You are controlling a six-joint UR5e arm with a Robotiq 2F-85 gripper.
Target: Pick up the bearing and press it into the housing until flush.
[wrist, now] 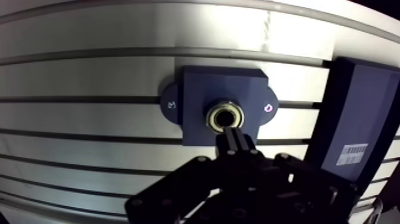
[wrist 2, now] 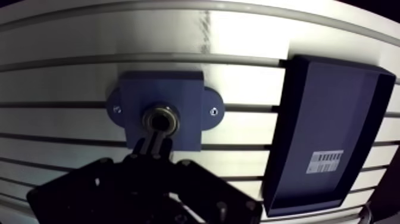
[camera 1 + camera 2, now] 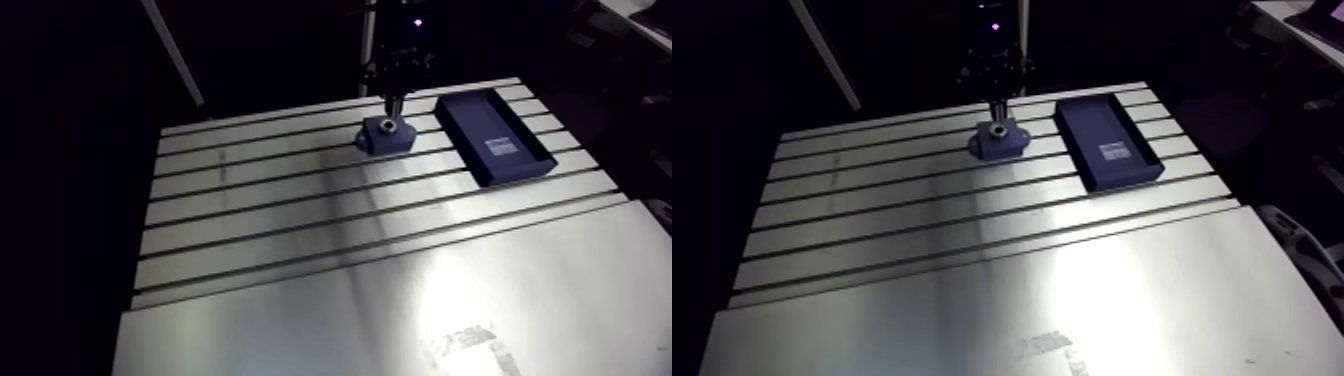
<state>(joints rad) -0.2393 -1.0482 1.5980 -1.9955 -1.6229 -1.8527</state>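
Fingers (image 1: 229, 142) closed together, tips against the bearing (image 1: 212, 117) in housing (image 1: 196, 95).

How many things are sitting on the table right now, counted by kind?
housing: 1
bearing, seated in the housing: 1
tray, dark with a label: 1
Total: 3
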